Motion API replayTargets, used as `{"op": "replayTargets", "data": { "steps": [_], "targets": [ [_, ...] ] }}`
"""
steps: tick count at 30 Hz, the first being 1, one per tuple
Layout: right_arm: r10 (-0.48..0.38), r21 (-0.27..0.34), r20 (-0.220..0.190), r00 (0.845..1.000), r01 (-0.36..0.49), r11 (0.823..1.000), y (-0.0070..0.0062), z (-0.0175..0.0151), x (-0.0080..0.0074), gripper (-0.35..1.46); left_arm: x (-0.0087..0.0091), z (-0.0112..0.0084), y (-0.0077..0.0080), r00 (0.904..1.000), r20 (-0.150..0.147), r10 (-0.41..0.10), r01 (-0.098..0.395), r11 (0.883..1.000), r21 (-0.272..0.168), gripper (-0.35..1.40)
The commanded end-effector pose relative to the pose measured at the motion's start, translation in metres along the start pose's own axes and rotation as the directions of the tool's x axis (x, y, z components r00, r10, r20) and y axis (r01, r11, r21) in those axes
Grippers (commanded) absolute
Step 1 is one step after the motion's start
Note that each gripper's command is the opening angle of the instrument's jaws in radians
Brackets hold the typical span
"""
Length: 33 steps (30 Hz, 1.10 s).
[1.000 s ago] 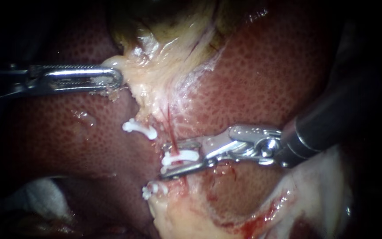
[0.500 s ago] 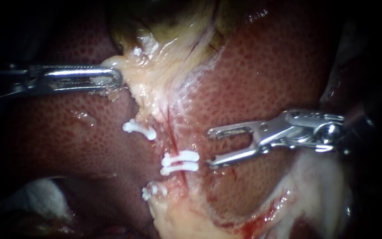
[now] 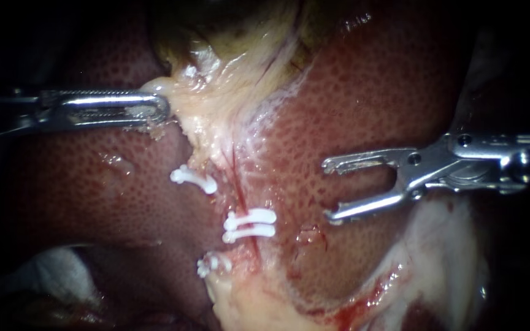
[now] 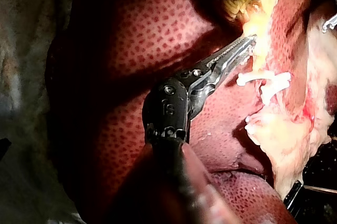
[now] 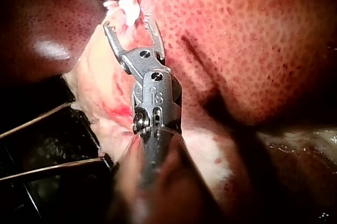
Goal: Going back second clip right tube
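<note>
Now the right instrument (image 3: 328, 190) hangs empty, jaws wide apart, at three o'clock of the two white clips (image 3: 251, 224) on the right tube (image 3: 240, 199). The left instrument (image 3: 162, 109), at ten o'clock, grips pale tissue (image 3: 203, 116). This looks like the withdrawal; next, back straight out, well clear of the clips.

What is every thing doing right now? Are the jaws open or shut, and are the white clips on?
Left instrument, jaws shut on pale tissue.
Right instrument, jaws open and empty, apart from the clips.
Two white clips, closed side by side across the right tube.
Single white clip, closed, beside the pale tissue's edge.
</note>
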Motion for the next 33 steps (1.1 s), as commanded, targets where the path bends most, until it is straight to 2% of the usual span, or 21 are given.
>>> {"op": "replayTargets", "data": {
  "steps": [1, 6, 10, 14, 17, 33],
  "targets": [
    [0.002, -0.003, 0.001, 1.000, -0.002, 1.000, 0.0000, 0.0000, -0.0001, 0.50, -0.0001, 0.0003, 0.0000, 1.0000, 0.003, 0.002, -0.002, 1.000, 0.005, -0.35],
    [0.002, -0.004, 0.001, 1.000, -0.002, 1.000, 0.0001, 0.0001, -0.0003, 0.50, -0.0016, 0.0021, -0.0006, 0.9996, 0.026, 0.011, -0.012, 1.000, 0.009, -0.35],
    [0.002, -0.005, 0.001, 1.000, -0.002, 1.000, 0.0001, 0.0001, -0.0003, 0.50, -0.0030, 0.0050, -0.0014, 0.9985, 0.049, 0.026, -0.026, 1.000, 0.005, -0.35],
    [0.001, -0.005, 0.001, 1.000, -0.001, 1.000, 0.0001, 0.0002, -0.0004, 0.50, -0.0038, 0.0080, -0.0022, 0.9980, 0.057, 0.026, -0.026, 1.000, -0.003, -0.35],
    [0.001, -0.005, 0.001, 1.000, -0.001, 1.000, 0.0001, 0.0002, -0.0004, 0.50, -0.0041, 0.0093, -0.0024, 0.9974, 0.066, 0.029, -0.029, 1.000, -0.003, -0.35],
    [0.001, -0.009, 0.001, 1.000, -0.001, 1.000, 0.0001, 0.0003, -0.0004, 0.50, -0.0043, 0.0100, -0.0028, 0.9972, 0.069, 0.030, -0.030, 1.000, -0.001, -0.35]
  ]
}}
